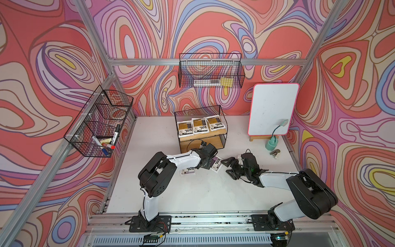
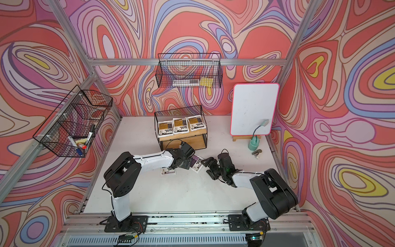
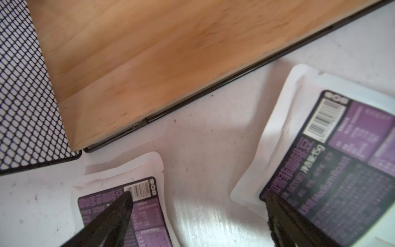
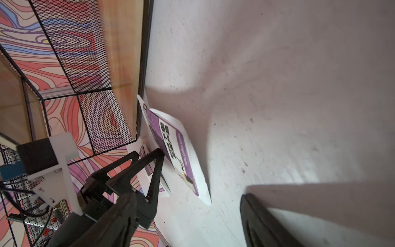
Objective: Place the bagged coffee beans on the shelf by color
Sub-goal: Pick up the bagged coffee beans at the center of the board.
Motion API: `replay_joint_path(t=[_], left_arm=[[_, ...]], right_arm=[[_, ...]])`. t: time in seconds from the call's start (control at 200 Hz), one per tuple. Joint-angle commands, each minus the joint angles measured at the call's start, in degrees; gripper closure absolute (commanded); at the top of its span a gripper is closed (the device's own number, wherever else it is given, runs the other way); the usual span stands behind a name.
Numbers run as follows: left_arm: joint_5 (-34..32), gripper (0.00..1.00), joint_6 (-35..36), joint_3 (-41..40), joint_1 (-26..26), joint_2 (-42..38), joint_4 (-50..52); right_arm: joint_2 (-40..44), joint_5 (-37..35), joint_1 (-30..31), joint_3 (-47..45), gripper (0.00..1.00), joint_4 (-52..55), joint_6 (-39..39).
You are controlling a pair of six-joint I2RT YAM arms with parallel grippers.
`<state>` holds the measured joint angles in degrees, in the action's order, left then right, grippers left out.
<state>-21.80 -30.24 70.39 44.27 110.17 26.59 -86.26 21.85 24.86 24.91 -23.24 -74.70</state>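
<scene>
On the white table (image 1: 192, 192), just in front of the shelf (image 1: 222, 136), lie the two purple pouches, flat and label up. The left purple pouch (image 3: 147, 216) is close to the shelf's front corner. The right purple pouch (image 3: 333, 162) lies apart from it at an angle, with a strip of bare table between them. Both top views show the same pair, mostly hidden under the left arm's wrist: the left one (image 2: 168, 171) and the right one (image 2: 197, 164).

The left gripper (image 3: 198, 196) hangs over that pair with its jaws spread wide and nothing between them but table. One fingertip (image 3: 126, 201) lies over the barcode end of the left purple pouch; the other (image 3: 275, 205) lies over the near edge of the right purple pouch. Whether either tip actually touches the plastic I cannot tell.

The right gripper (image 1: 227, 166) sits low beside the right purple pouch, on the side away from the left arm. Its jaws are parted and hold nothing; that pouch lies just ahead of them, not between them.

Up on the shelf's top board (image 1: 215, 133), the three orange-brown pouches (image 1: 199, 126) lie side by side in a row. The lower board (image 3: 149, 53) shows plain wood.
</scene>
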Motion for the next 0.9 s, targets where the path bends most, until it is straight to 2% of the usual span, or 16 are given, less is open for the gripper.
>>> replay_joint_path(t=[0.0, 0.526, 0.656, 0.896], left_arm=[[0.2, 0.01, 0.4, 0.5, -0.2, 1.2, 0.7], [1.1, 0.01, 0.6, -0.7, -0.2, 1.2, 0.7], [1.3, 0.01, 0.6, -1.0, -0.2, 1.2, 0.5], [1.6, 0.01, 0.4, -1.4, -0.2, -0.3, 0.9]], right_arm=[[-2.8, -1.6, 0.4, -0.4, 0.22, -1.7, -0.4], [-17.8, 0.7, 2.1, -1.2, 0.29, -18.1, -3.2], [-19.4, 1.3, 2.1, -2.5, 0.37, -21.1, -3.9], [-20.1, 1.5, 2.1, -3.3, 0.62, -22.7, -4.2]])
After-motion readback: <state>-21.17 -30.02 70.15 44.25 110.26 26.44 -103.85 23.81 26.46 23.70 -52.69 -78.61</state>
